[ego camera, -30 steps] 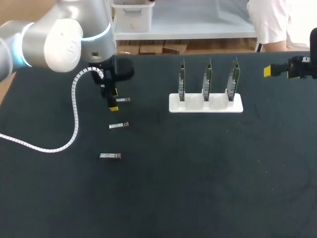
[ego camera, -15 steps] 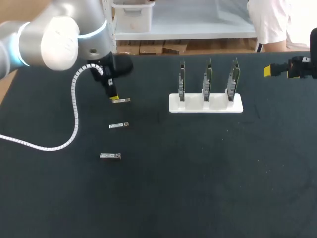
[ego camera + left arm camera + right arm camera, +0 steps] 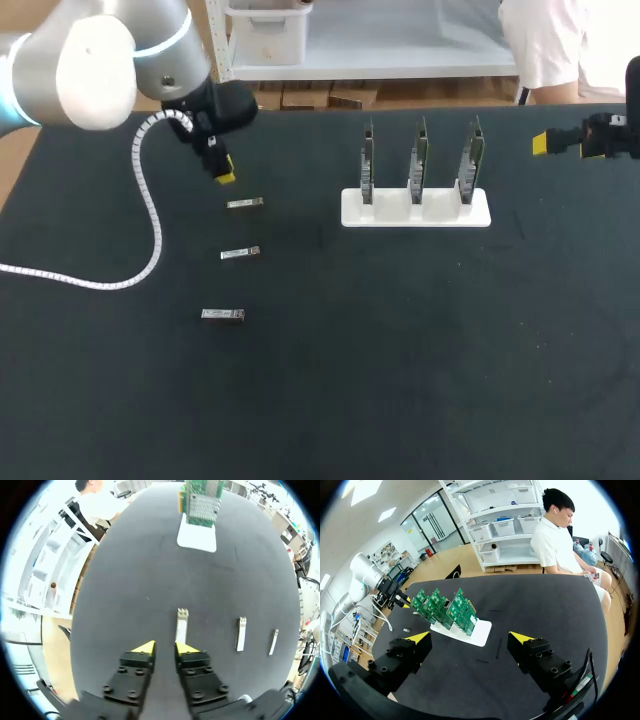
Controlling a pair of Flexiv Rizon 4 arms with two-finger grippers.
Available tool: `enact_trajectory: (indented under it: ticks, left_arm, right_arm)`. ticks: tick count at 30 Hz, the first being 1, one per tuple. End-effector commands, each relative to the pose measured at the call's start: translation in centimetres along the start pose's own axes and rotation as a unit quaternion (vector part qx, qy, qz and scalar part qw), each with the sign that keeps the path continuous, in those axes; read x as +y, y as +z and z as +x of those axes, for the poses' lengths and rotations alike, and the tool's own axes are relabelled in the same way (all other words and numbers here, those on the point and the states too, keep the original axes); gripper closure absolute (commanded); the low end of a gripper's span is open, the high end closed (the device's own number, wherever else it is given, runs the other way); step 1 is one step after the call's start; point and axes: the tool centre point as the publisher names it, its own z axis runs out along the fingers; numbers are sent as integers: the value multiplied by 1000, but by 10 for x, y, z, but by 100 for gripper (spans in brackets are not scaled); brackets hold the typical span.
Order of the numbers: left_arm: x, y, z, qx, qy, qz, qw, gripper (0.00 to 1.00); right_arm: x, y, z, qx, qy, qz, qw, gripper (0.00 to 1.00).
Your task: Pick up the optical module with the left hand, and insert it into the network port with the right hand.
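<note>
Three small silver optical modules lie in a column on the black table: the far one (image 3: 245, 203), the middle one (image 3: 240, 253) and the near one (image 3: 222, 315). My left gripper (image 3: 224, 175) hangs just behind and left of the far module. In the left wrist view, the gripper (image 3: 165, 649) stands narrowly open with nothing between its fingers. That module (image 3: 181, 625) lies on the table just ahead of one fingertip (image 3: 186, 648). The white stand (image 3: 415, 208) holds three upright green boards (image 3: 419, 155) with the ports. My right gripper (image 3: 560, 143) waits wide open at the far right edge (image 3: 470, 640).
A white coiled cable (image 3: 150, 225) trails from my left arm across the table's left side. The other two modules (image 3: 241, 633) (image 3: 273, 641) lie beside the left gripper. The stand with boards (image 3: 462, 629) is ahead of the right gripper.
My left gripper drew back and up from the far module, shutting and then parting slightly. The module stays on the table. The right arm has not moved.
</note>
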Motion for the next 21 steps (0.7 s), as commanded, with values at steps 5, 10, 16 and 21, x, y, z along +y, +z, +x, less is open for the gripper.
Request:
enact_trajectory:
  ticks: [5, 10, 16, 21]
  left_arm:
    - [-7, 4, 6, 22, -2, -1, 1000, 0]
    - [-7, 6, 2, 23, 0, 2, 1000, 0]
    - [-6, 13, 3, 45, -11, 25, 999, 0]
    - [-5, 17, 4, 54, -16, 37, 998, 0]
  right_arm:
    - [0, 0, 0, 0, 0, 0, 1000, 0]
    - [0, 0, 0, 0, 0, 0, 1000, 0]
    - [0, 0, 0, 0, 0, 0, 1000, 0]
    - [0, 0, 0, 0, 0, 0, 1000, 0]
